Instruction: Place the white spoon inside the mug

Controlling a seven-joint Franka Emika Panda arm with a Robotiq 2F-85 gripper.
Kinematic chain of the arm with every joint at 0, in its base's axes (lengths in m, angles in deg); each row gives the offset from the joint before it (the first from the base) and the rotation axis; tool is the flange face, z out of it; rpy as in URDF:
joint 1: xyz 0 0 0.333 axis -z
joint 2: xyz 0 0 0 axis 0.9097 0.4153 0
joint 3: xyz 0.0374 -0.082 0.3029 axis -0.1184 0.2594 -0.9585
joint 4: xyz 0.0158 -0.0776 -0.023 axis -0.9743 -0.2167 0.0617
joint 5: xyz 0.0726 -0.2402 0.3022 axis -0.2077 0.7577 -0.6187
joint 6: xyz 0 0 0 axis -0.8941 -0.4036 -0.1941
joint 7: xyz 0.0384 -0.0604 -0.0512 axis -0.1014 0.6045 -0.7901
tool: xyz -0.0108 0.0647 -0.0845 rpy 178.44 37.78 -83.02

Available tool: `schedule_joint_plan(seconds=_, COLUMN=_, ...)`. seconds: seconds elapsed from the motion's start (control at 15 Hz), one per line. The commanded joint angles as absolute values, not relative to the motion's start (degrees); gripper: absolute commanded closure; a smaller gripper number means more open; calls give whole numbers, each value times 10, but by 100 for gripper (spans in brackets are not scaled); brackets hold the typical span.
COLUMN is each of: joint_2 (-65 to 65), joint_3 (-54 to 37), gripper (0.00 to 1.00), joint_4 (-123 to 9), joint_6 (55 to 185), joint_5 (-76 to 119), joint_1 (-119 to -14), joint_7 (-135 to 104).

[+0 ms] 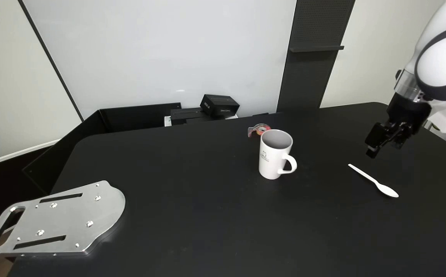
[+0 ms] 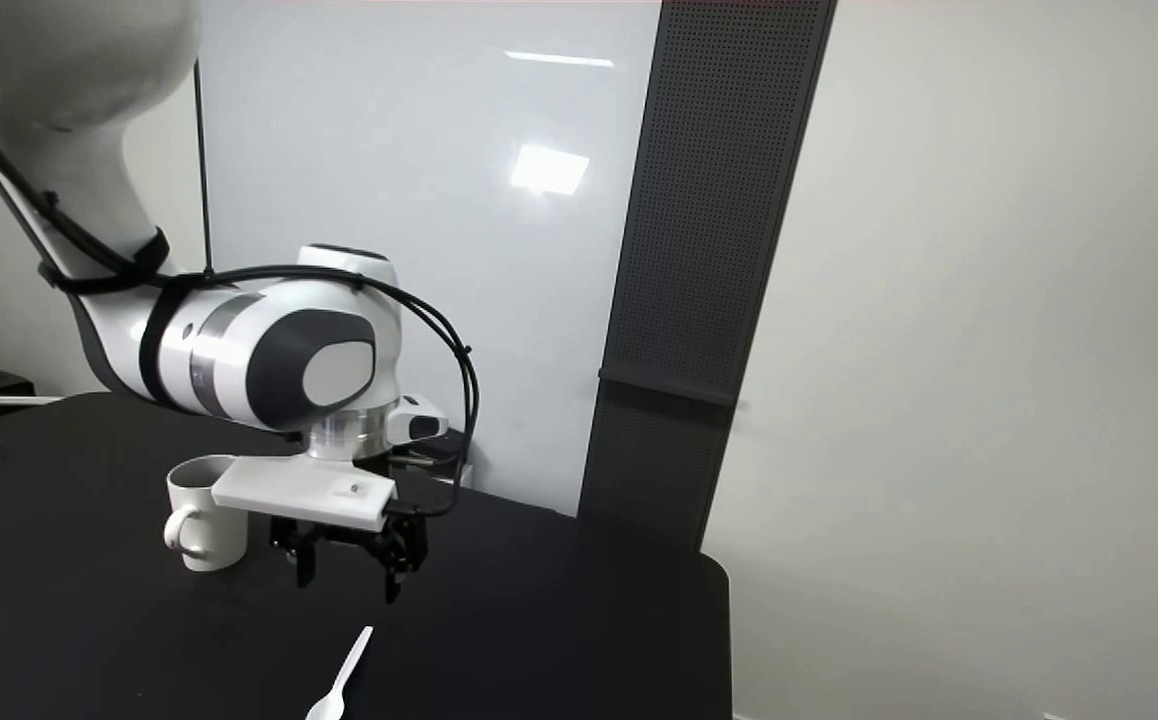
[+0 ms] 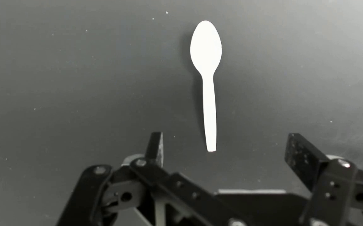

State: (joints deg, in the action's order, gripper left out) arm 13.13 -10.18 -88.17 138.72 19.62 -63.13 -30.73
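Observation:
The white spoon lies flat on the black table in both exterior views (image 1: 379,185) (image 2: 346,675) and in the wrist view (image 3: 208,84), where its bowl points up and its handle end points toward the gripper. The white mug (image 1: 273,157) stands upright on the table, its handle facing the spoon's side; in an exterior view the arm's white bracket hides part of the mug (image 2: 224,535). My gripper (image 1: 384,148) is open and empty above the table, near the spoon's handle end. It also shows in an exterior view (image 2: 348,585) and the wrist view (image 3: 225,136), apart from the spoon.
A small clear tape dispenser with a reddish roll (image 1: 261,129) lies just behind the mug. A silver metal plate (image 1: 69,217) sits at the table's far side from the arm. Black boxes (image 1: 219,105) stand beyond the table's back edge.

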Motion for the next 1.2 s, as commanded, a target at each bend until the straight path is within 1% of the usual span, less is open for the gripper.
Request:
schedule_joint_plan(seconds=0.0, joint_2=160, joint_3=-117, gripper=0, joint_4=-869, joint_6=1389, joint_5=192, joint_1=-608, joint_7=-310)
schedule_joint_plan(seconds=0.6, joint_2=200, joint_3=-134, gripper=0, joint_4=-884, joint_6=1448, joint_5=194, joint_1=-577, joint_7=-340)
schedule_joint_plan(seconds=1.13, joint_2=221, joint_3=-127, gripper=0, joint_4=-890, joint_6=1498, joint_5=209, joint_1=-590, joint_7=-326)
